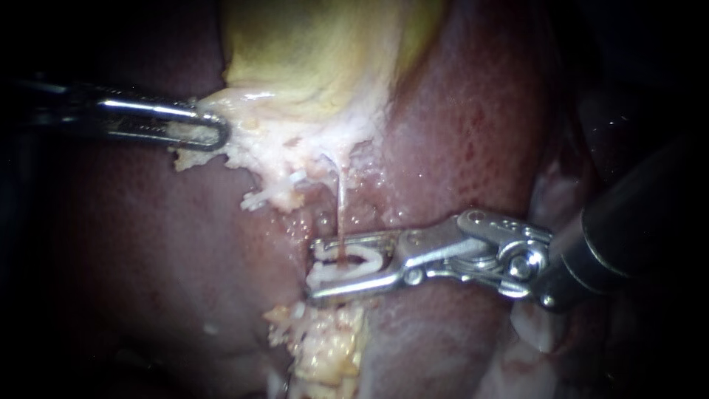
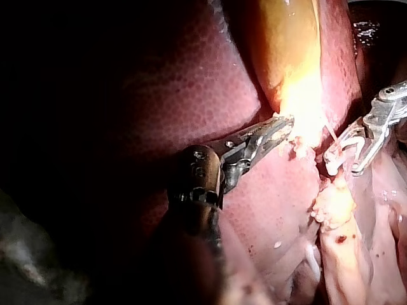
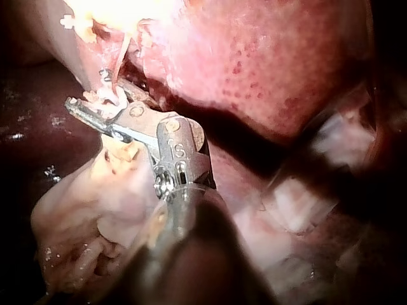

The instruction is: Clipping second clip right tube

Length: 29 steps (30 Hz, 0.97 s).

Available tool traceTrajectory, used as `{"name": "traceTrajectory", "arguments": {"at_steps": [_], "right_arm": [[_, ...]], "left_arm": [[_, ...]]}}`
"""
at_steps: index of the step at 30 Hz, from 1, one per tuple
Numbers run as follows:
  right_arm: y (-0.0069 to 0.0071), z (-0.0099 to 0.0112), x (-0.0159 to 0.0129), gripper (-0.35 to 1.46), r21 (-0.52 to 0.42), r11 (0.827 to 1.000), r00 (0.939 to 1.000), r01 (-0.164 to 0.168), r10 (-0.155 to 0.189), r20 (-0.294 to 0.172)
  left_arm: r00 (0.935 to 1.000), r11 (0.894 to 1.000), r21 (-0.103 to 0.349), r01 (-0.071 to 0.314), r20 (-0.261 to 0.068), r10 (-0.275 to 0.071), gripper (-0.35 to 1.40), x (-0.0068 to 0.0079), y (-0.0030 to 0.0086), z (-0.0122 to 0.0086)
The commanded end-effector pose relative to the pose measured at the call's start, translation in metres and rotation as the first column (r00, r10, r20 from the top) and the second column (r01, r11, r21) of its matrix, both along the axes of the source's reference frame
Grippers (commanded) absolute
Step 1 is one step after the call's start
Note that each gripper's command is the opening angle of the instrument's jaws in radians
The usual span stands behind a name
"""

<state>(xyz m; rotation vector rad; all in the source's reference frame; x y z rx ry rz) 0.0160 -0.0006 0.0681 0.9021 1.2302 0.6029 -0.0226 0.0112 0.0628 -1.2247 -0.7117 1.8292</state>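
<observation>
Slippage is the chief worry. The right claw (image 1: 316, 272) stands fairly wide, with a white clip (image 1: 354, 260) seated inside it and touched by both halves. The thin tube (image 1: 340, 210) drops from the gallbladder (image 1: 310, 52) into the clip's mouth, about midway between the claw's tip and the clip's bend. I cannot tell whether the tube lies fully between the clip's legs or only across the nearer one. If it is the latter, closing could pinch only part of it or push it out past the tip.

The tube looks stretched and fragile, so any sideways drag from the claw during closing could tear it. Liver (image 1: 458, 125) lies just behind the claw and fat (image 1: 325, 347) just under it. Either could get caught at the tip and stop the clip from latching.

The left claw (image 1: 214, 134), well apart beyond the tube, is clamped on pale tissue (image 1: 244, 151) at the gallbladder's edge. A jerk or a slackening there would shift the tube inside the clip.
</observation>
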Motion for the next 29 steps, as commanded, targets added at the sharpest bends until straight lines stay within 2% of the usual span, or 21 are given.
{"name": "traceTrajectory", "arguments": {"at_steps": [1,5,7,8,11,13,17,29], "right_arm": [[0.0,0.0001,-0.0001,0.13,-0.001,1.0,1.0,-0.007,0.007,0.004],[-0.0001,0.0,-0.0003,-0.16,-0.006,1.0,0.9996,-0.024,0.025,0.013],[-0.0001,0.0,-0.0004,-0.33,0.028,0.999,0.9994,-0.028,0.028,0.022],[-0.0001,0.0,-0.0004,-0.35,0.04,0.999,0.9993,-0.029,0.028,0.025],[-0.0001,0.0,-0.0006,-0.35,0.059,0.997,0.9984,-0.045,0.043,0.038],[0.0,-0.0002,-0.0009,-0.35,0.071,0.995,0.9962,-0.07,0.066,0.057],[0.0002,-0.0002,-0.0011,-0.35,0.066,0.996,0.995,-0.064,0.058,0.082],[0.0001,0.0003,-0.0011,-0.35,0.064,0.996,0.9949,-0.064,0.059,0.082]], "left_arm": [[1.0,1.0,0.0,0.0,0.0,0.0,-0.35,0.0,0.0,0.0],[1.0,1.0,0.0,0.0,0.0,0.0,-0.35,0.0,0.0,0.0],[1.0,1.0,0.0,0.0,0.0,0.0,-0.35,0.0,0.0,0.0],[1.0,1.0,0.0,0.0,0.0,0.0,-0.35,0.0,0.0,0.0],[1.0,1.0,0.0,0.0,0.0,0.0,-0.35,0.0,0.0,0.0],[1.0,1.0,0.0,0.0,0.0,0.0,-0.35,0.0,0.0,0.0],[1.0,1.0,0.0,0.0,0.0,0.0,-0.35,0.0,0.0,0.0],[1.0,1.0,-0.001,0.0,0.0,0.0,-0.35,-0.0001,0.0,0.0002]]}}
